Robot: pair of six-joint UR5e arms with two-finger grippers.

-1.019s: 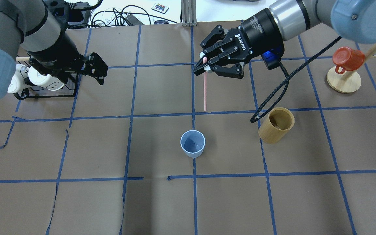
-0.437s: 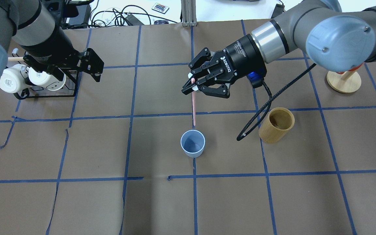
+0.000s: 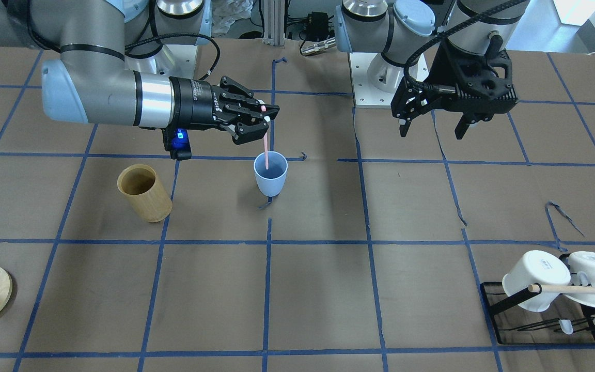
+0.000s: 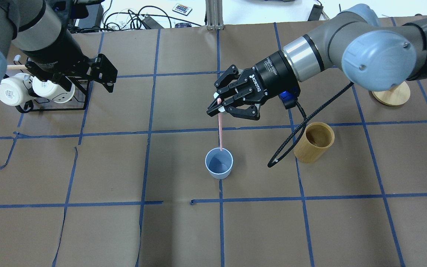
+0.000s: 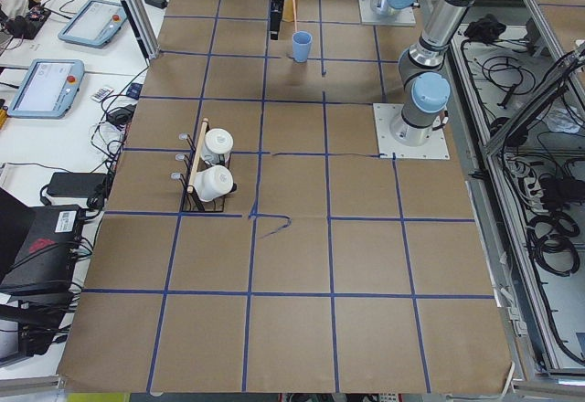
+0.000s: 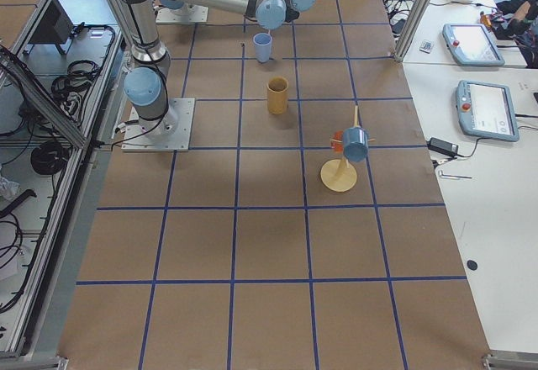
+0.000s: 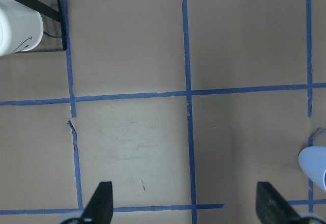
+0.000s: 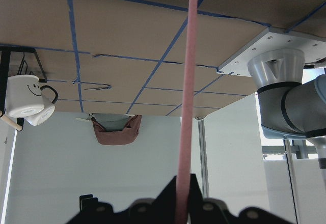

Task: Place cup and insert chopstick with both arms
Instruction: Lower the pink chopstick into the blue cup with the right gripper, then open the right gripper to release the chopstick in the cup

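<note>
— What does the right gripper (image 4: 217,105) have?
— Its fingers are clamped on the top of the pink chopstick (image 4: 220,128), just above the centre of the overhead view. The stick hangs nearly upright.
— And the lower end?
— It is at the mouth of the blue cup (image 4: 219,163), by the rim nearer the gripper. I can't tell whether it is inside. The cup stands upright at mid-frame, on a tape line.
— What about the left gripper (image 3: 432,129)?
— It holds nothing, fingers spread, in the upper right of the front view, well apart from the cup.
— Anything else?
— A wooden cup (image 4: 313,142) right of the blue one, and white mugs (image 4: 9,91) on a rack (image 4: 54,109) at upper left.
</note>
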